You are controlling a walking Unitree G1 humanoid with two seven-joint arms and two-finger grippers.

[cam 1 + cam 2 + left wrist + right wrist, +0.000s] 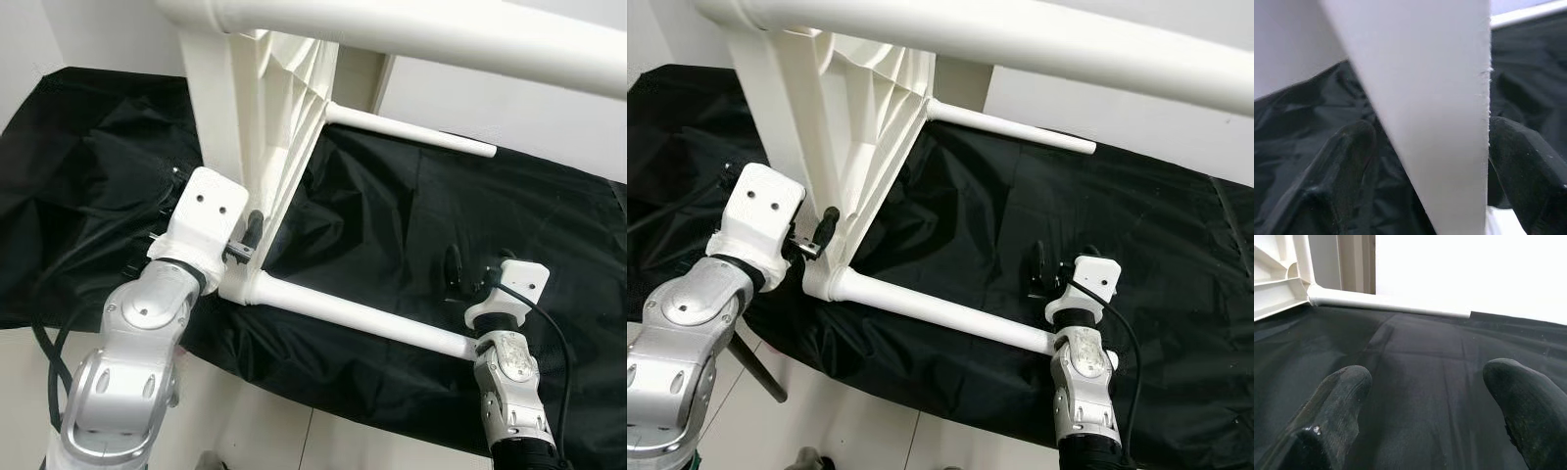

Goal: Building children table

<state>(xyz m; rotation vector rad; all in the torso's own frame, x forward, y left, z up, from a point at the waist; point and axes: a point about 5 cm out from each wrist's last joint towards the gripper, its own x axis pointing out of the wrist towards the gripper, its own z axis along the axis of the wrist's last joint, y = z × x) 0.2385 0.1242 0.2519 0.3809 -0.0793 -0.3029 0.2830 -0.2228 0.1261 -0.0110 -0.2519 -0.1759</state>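
A white plastic children's table lies on its side on a black cloth (392, 225). Its top panel (230, 98) stands upright, ribbed underside facing right. Out of it run a near leg (353, 315), a far leg (411, 132) and a leg high across the view (441, 39). My left gripper (245, 235) is open around the panel's lower edge; in the left wrist view the white panel (1440, 98) sits between the fingers (1347, 161). Beside the near leg's free end, my right gripper (478, 262) is open over bare cloth (1420, 362).
The black cloth covers a low surface whose front edge (323, 392) drops to a white tiled floor (274, 441). A white wall (509, 98) stands behind. Black cables (49, 352) loop by my left arm.
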